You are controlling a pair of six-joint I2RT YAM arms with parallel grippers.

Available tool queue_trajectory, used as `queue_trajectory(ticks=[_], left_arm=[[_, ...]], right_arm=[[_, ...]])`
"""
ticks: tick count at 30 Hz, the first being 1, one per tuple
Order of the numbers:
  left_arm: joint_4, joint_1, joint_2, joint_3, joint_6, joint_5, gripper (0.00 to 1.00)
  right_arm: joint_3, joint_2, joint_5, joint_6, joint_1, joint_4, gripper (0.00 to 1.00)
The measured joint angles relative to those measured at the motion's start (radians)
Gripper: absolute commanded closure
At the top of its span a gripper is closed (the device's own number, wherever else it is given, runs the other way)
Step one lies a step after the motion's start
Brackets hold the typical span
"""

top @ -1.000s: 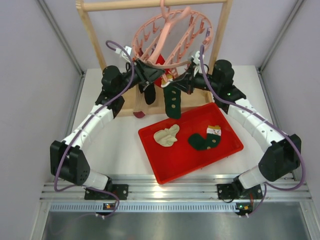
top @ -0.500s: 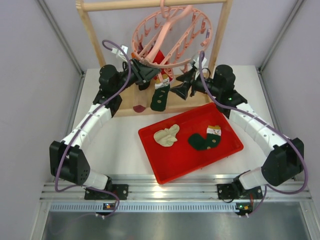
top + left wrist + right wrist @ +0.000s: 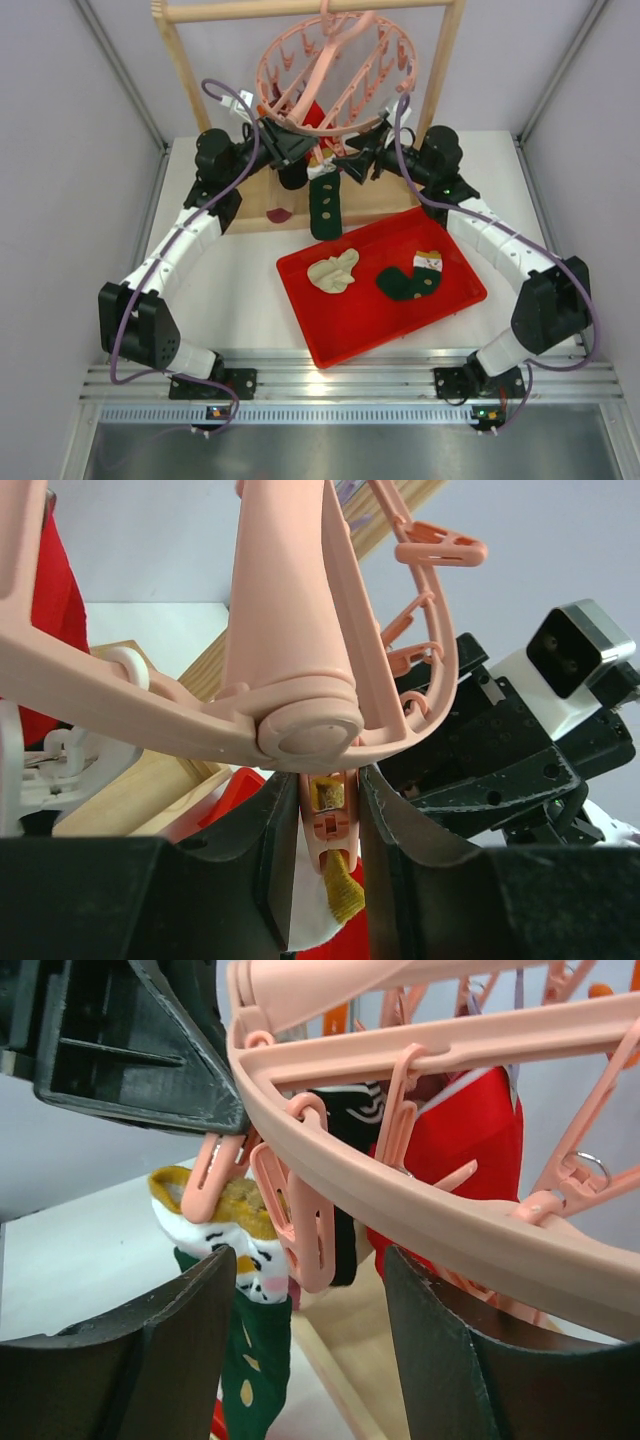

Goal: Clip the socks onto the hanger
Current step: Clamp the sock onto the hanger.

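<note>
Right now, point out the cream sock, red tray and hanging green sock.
cream sock (image 3: 333, 272): top view, its middle.
red tray (image 3: 345, 325): top view, bare floor.
hanging green sock (image 3: 325, 205): top view, its leg.

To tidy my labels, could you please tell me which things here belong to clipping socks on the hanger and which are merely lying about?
Job in hand: hanger; green sock on the hanger; peg on its cuff; cream sock; green sock in the tray.
Lying about: red tray; wooden rack.
</note>
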Motion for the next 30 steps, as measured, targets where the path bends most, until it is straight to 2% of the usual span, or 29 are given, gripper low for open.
queue_trajectory(ticks=[3, 6, 9, 10, 13, 15, 24, 30], left_arm=[[0.000, 0.003, 0.000, 0.000, 0.000, 0.002, 0.71], [0.000, 0.003, 0.000, 0.000, -0.001, 0.002, 0.72], [0.000, 0.003, -0.001, 0.000, -0.001, 0.003, 0.72], [0.000, 0.003, -0.002, 0.000, -0.001, 0.004, 0.71], [0.000, 0.003, -0.002, 0.000, -0.001, 0.007, 0.68], [-0.001, 0.005, -0.004, -0.001, -0.002, 0.007, 0.66], [-0.029, 0.027, -0.097, -0.055, 0.027, -0.029, 0.49], [-0.047, 0.032, -0.256, -0.101, 0.140, -0.058, 0.47]], right_arm=[[0.004, 0.023, 0.005, 0.008, 0.000, 0.016, 0.39], [0.014, 0.040, 0.008, 0.018, 0.000, 0.035, 0.47], [0.018, 0.047, 0.006, 0.033, 0.002, 0.063, 0.63], [0.018, 0.047, 0.006, 0.036, 0.003, 0.069, 0.72], [0.021, 0.047, 0.002, 0.045, 0.012, 0.082, 0.91], [0.021, 0.045, 0.000, 0.045, 0.017, 0.085, 0.98], [-0.032, -0.034, 0.033, 0.013, 0.035, 0.066, 1.00], [-0.045, -0.085, 0.123, -0.060, 0.078, 0.037, 1.00]])
